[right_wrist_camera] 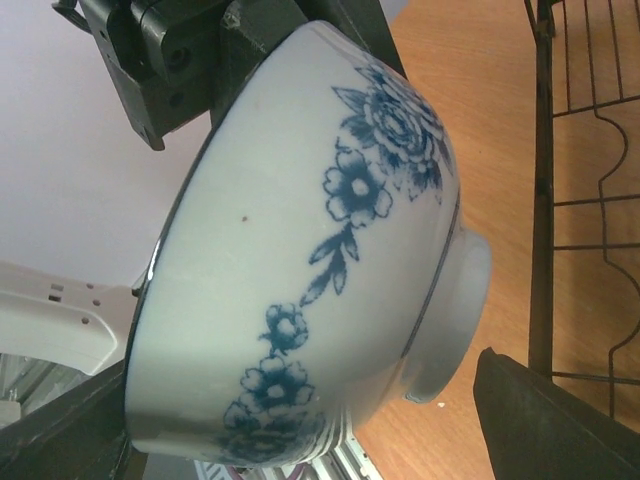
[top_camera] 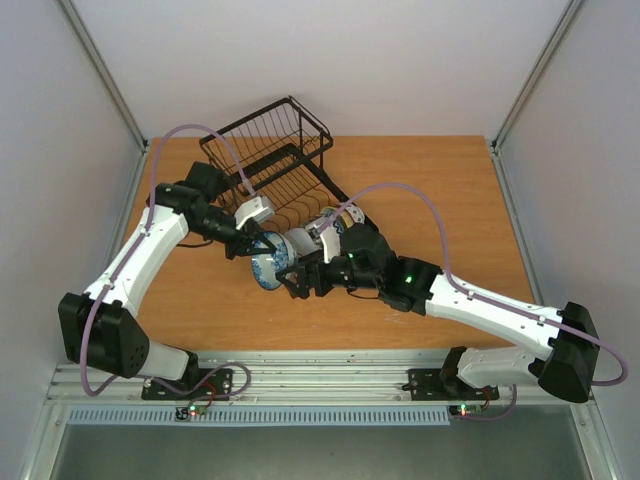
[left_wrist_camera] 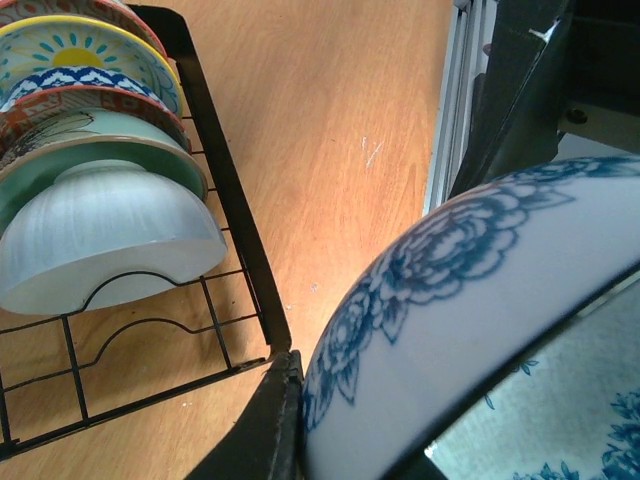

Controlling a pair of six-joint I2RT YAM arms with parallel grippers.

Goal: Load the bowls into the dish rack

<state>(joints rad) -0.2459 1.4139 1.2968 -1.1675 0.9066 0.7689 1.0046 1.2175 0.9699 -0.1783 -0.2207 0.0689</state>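
Blue-and-white bowl [left_wrist_camera: 470,330] partly beyond frame

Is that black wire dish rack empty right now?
No, the black wire dish rack holds a whitish round ceramic bowl on edge, with a mint green bowl and patterned ones behind it.

A wooden tabletop [top_camera: 450,200] with an orange-brown grain fills the middle of the scene. Pale, plain walls [top_camera: 330,60] enclose it on three sides, with slanting metal posts [top_camera: 105,85] at the back corners. A ribbed aluminium rail [top_camera: 330,375] runs along the near edge, just behind a slotted white strip [top_camera: 260,415]. The left wrist view shows a faint pale scratch [left_wrist_camera: 372,150] on the wood.
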